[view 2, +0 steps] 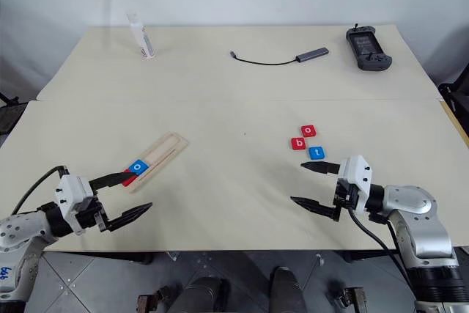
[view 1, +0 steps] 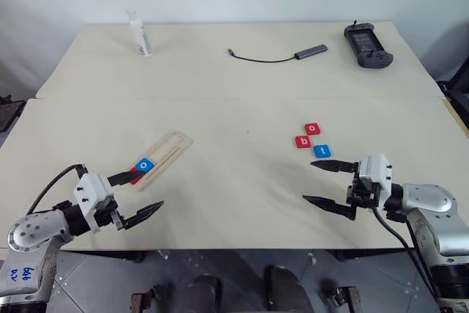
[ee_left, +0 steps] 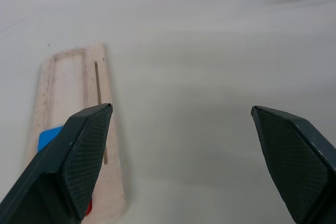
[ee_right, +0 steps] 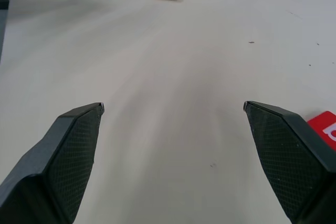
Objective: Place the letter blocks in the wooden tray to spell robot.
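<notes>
The wooden tray [view 1: 160, 157] lies at an angle on the left part of the pale table [view 1: 242, 100], its near end close to the left gripper [view 1: 136, 194]. Two letter blocks sit in that near end, touching each other: a blue block [view 1: 145, 165] with a white "o", and a red block [view 1: 134, 176] at the very end, partly hidden behind the gripper's upper finger (its letter cannot be read from the head views).

The other three blocks lie loose in a tight cluster on the right part of the table, well apart from the tray: a red "o" [view 1: 313, 128] farthest back, a red "b" [view 1: 303, 141] just beside it, and a blue "t" [view 1: 322, 151] nearest the right gripper [view 1: 321, 182].

The left gripper hovers over the table's near edge with its fingers spread wide, holding nothing. The right gripper is likewise spread wide and empty, its upper fingertip just short of the blue "t".

At the far side of the table stand a small white bottle [view 1: 139, 34], a grey adapter with a dark cable [view 1: 280, 56] and a black handheld controller [view 1: 366, 45].
</notes>
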